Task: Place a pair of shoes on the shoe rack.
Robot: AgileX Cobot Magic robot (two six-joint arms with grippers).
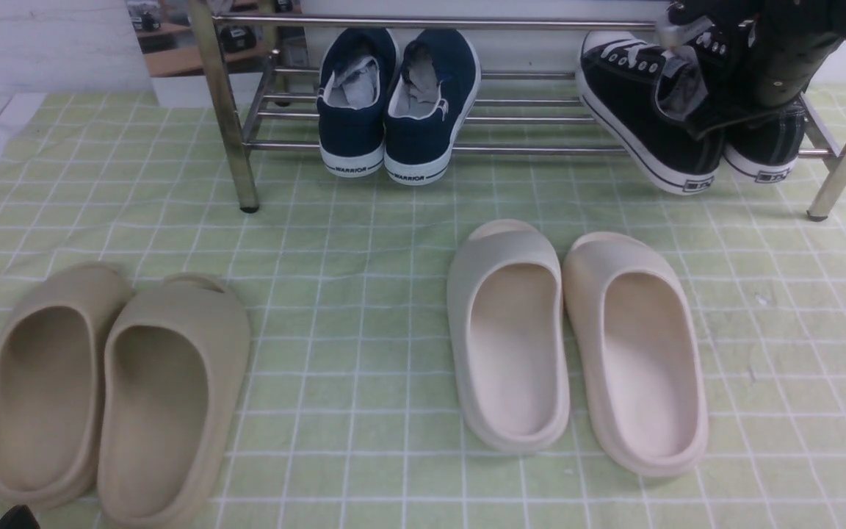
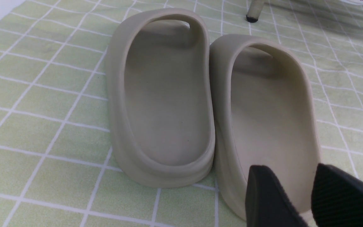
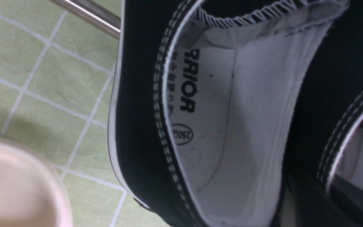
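Black canvas low-top sneakers point(image 1: 676, 121) w/ white soles sit on R end of the low chrome bar shoe rack point(image 1: 540, 149), heels over the front bar, one tilted.
R arm comes down from above, right gripper point(image 1: 742, 81) at the collars; claw shut. L arm low, left gripper point(image 2: 290, 176) slightly apart, empty, by heel of the tan foam slides point(image 2: 169, 94).

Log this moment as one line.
left gripper: open, by tan slides | right gripper: at black sneakers, shut | black sneakers: tilted, at shoe rack
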